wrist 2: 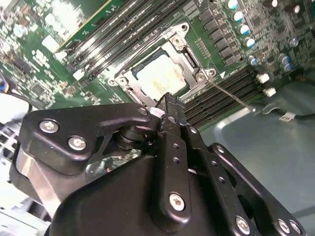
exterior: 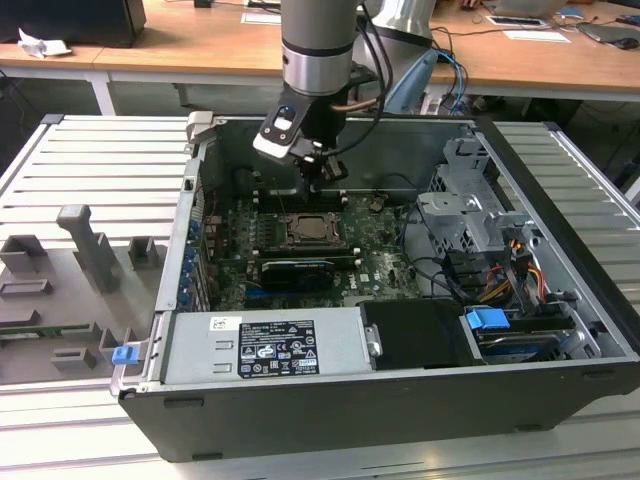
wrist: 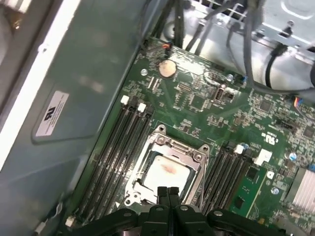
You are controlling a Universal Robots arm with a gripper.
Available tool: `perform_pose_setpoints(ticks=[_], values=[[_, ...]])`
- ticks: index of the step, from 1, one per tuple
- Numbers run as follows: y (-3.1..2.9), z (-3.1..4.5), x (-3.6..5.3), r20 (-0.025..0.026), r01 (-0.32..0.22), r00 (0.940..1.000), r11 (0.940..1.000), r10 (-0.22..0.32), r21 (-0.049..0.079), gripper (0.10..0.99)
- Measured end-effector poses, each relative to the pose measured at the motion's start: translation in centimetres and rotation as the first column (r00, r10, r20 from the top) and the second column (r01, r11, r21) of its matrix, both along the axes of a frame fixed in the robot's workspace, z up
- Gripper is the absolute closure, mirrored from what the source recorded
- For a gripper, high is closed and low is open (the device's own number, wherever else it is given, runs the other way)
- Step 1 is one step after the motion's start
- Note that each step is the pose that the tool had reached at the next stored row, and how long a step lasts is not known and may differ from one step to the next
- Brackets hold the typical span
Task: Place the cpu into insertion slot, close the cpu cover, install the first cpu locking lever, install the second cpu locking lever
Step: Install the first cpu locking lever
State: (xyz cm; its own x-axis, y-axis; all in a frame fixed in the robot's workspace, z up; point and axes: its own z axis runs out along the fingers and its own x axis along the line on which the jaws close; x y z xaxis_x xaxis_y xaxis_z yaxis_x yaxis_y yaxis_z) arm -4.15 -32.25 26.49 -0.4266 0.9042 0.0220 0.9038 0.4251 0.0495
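Lying open on a slatted metal table (exterior: 90,170), a dark computer case (exterior: 400,420) shows its inside to the exterior view. The grey robot arm (exterior: 318,45) reaches down into it from the case's far edge. A silver power supply (exterior: 265,345) sits along the near edge, at the exterior view's left. The green circuit board (wrist: 197,103) covers the case floor.

The gripper (wrist: 167,192) hangs over the middle of the board, at the far edge of the insertion slot (exterior: 310,230). Its two black fingers (wrist: 161,196) are pressed together with no gap, and nothing shows between them. In both wrist views the tips overlap the slot's rim, but whether they touch it cannot be told.

The insertion slot lies between two banks of long black memory slots (wrist: 120,142). The cpu cover (wrist: 178,147) is down flat on the slot, its grey frame running round all four sides. The cpu (wrist: 165,169) is seated inside and shows through the cover's cut-out. It lies flat with its pale metal face up. Being square, it has no long axis, and its edges run parallel to the memory slots. A thin metal lever (wrist 2: 231,93) runs from one corner of the slot outward across the neighbouring memory slots.
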Motion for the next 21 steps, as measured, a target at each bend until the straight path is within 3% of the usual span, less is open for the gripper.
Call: perform_pose_setpoints(ticks=[6,10,14,18,19,21], values=[[0.0,-0.05,0.0,-0.0001,-0.129,0.9917,0.9917,0.129,0.0,0.98],[0.0,-0.09,0.0,0.0,-0.205,0.9788,0.9788,0.205,0.0,0.98],[0.0,-0.14,0.0,0.0,-0.277,0.961,0.961,0.277,0.0,0.98],[0.0,-0.16,0.0,0.0,-0.343,0.9395,0.9395,0.343,0.0,0.98],[0.0,-0.17,0.0,-0.0001,-0.371,0.9287,0.9287,0.371,0.0,0.98],[0.0,-0.17,0.0,0.0,-0.403,0.915,0.915,0.403,0.0,0.98]])
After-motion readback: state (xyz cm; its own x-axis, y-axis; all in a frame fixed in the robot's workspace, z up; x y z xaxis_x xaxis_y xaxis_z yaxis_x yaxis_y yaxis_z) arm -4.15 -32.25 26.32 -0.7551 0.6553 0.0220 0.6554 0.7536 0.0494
